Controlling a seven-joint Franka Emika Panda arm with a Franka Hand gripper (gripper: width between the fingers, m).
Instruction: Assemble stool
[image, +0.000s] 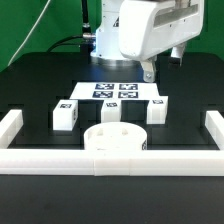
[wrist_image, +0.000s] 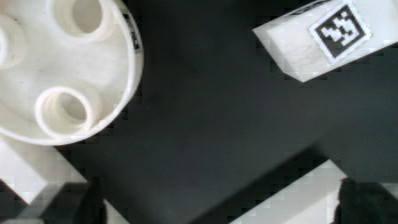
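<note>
The round white seat lies flat against the front rail, its socket holes facing up. Behind it stand three short white tagged legs: one at the exterior view's left, one in the middle and one at the right. My gripper hangs above the bare table, between the seat and the right side arm. In the wrist view the seat and one tagged leg lie apart on the black table. The gripper is open, its dark fingers wide apart with only table between them.
A long white border rail runs along the front, with side arms at the exterior view's left and right. The marker board lies flat behind the legs. Green backdrop stands at the back.
</note>
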